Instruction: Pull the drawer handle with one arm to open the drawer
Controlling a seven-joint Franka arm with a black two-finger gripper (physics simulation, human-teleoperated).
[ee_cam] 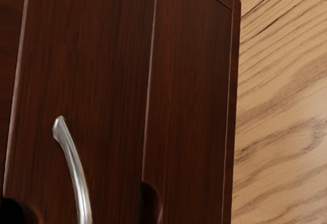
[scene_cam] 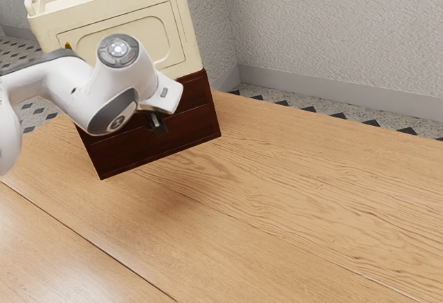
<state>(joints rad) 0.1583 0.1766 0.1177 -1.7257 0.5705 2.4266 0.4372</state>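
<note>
1. One dark red-brown wooden drawer cabinet stands below a cream, panelled, box-shaped body; interiors hidden.
2. Curved silver metal handle sits on a drawer front.
3. Black gripper is at the cabinet's front; jaw state: cannot tell.

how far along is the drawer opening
Done: the gripper is at the front of the dark cabinet. In hand: apparently lining up with the silver handle. Left: the pull, since the drawer looks about level with the panel beside it.
</note>
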